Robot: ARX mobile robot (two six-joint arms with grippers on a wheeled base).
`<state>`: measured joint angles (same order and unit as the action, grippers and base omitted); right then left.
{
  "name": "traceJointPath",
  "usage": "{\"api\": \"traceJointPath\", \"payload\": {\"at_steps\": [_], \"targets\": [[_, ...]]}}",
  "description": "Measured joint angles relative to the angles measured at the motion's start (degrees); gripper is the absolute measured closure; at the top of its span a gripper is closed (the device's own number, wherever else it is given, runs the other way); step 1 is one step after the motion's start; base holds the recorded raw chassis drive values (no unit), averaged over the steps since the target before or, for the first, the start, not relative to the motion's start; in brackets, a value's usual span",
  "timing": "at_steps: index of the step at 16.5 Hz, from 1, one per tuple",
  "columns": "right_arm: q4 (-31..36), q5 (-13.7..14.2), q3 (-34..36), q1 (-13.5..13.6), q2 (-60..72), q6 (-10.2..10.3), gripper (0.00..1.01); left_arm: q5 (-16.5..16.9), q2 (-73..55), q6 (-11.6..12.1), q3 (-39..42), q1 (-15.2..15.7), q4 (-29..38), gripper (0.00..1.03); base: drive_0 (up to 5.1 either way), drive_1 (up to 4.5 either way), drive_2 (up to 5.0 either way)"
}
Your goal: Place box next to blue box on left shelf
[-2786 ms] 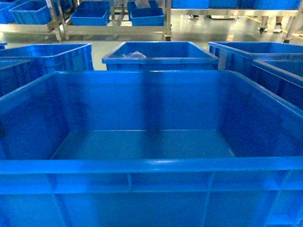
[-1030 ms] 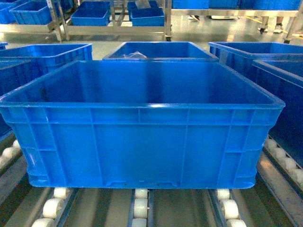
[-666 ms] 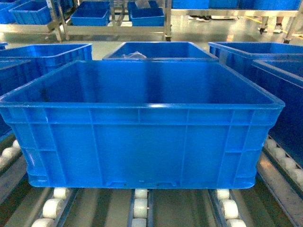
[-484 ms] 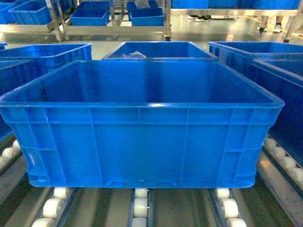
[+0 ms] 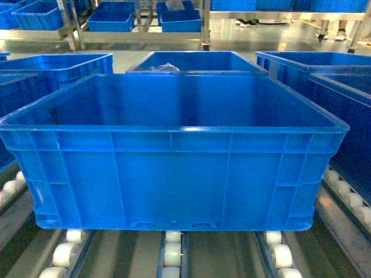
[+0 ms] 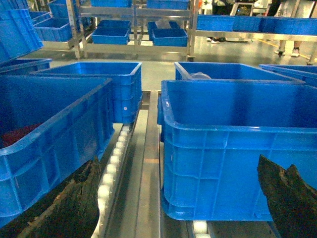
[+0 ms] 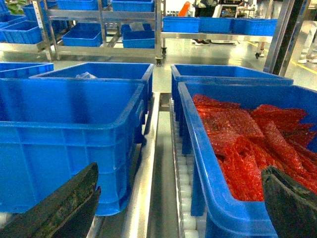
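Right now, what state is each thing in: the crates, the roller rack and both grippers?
box: upright, empty, resting on the rollers.
left shelf: bearing the box.
left gripper: open, holding nothing.
right gripper: open, holding nothing.
crate on the right: filled with red material.
crate behind the box: holds something pale.

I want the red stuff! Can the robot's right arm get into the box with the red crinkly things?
Probably yes. The crate of red bags is open on top, right beside the open right gripper, with nothing covering it.
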<state>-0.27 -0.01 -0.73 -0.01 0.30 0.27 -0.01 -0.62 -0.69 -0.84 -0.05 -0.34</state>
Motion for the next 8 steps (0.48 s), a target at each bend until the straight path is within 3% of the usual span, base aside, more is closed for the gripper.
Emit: {"api": "traceJointPath", "payload": {"at_steps": [8], "targets": [[0.0, 0.0, 0.0, 0.0, 0.0, 0.0, 0.03, 0.0, 0.0, 0.0, 0.0, 0.0, 0.0, 0.05, 0.0, 0.00, 0.0]]}}
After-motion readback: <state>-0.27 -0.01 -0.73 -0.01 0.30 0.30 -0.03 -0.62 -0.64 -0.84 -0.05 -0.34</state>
